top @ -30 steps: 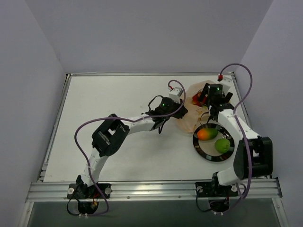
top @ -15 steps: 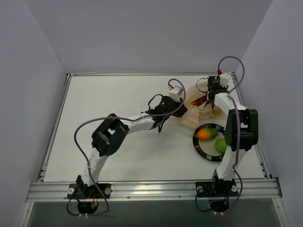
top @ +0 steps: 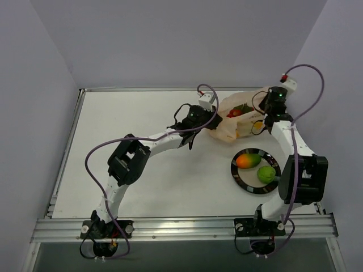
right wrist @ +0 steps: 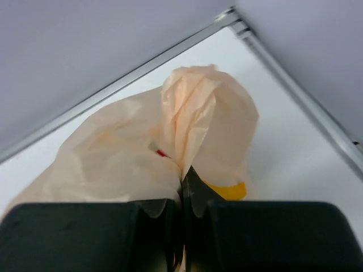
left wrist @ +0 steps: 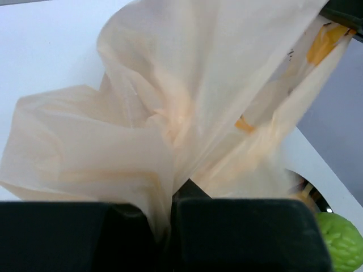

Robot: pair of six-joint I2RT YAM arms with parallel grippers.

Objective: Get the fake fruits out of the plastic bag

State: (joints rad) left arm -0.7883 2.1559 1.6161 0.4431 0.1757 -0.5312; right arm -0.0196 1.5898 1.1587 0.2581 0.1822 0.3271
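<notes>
Peach bag (top: 228,130) pinched by left gripper (left wrist: 173,226), right gripper (right wrist: 182,221); one mango (top: 248,161), one green fruit (top: 266,174) on plate (top: 236,173).

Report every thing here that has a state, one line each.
left claw: shut on the plastic bag
right claw: shut on the plastic bag
plastic bag: pinched at two sides, fruit inside
red berries: inside the bag
mango: out of the bag, lying on the plate
green fruit: out of the bag, on the plate
</notes>
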